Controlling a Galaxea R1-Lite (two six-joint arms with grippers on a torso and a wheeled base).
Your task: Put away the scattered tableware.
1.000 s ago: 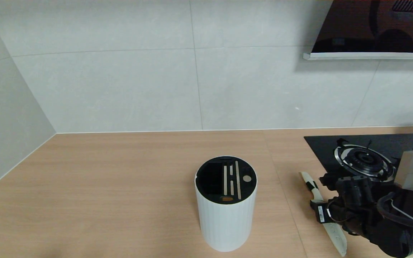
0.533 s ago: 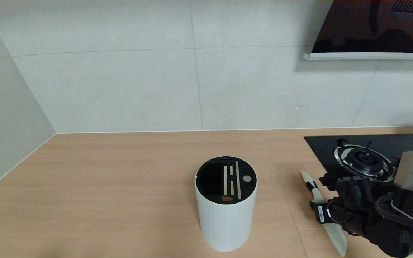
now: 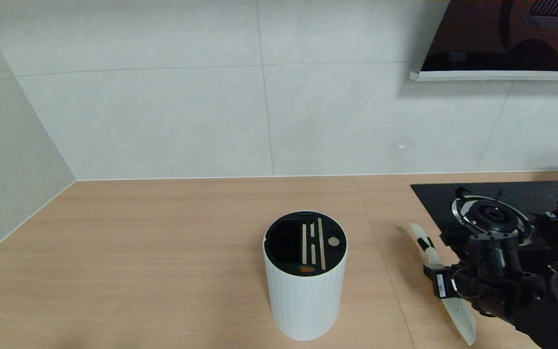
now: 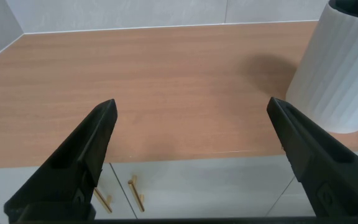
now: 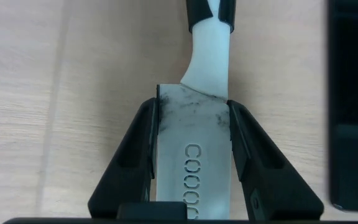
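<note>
A white knife (image 3: 422, 240) with a cream handle and a black band lies lengthwise near the counter's right front, its handle pointing toward the wall. My right gripper (image 3: 452, 285) is shut on its blade (image 5: 196, 144), one black finger (image 5: 137, 155) on each side. A white ribbed cylindrical holder (image 3: 305, 301) with a black slotted top stands upright left of the knife. My left gripper (image 4: 191, 112) hangs open over the counter's front edge, with the holder (image 4: 340, 68) off to one side of it.
A black glass hob (image 3: 433, 194) with a gas burner (image 3: 492, 216) lies right beside the knife, and its dark edge (image 5: 353, 106) runs along the blade. A range hood (image 3: 502, 39) hangs above. Bare wooden counter (image 3: 162, 242) stretches left to the tiled corner.
My right gripper has shifted slightly right with the knife in it. The handle end has risen a little and casts a wider shadow. The holder has stayed put.
</note>
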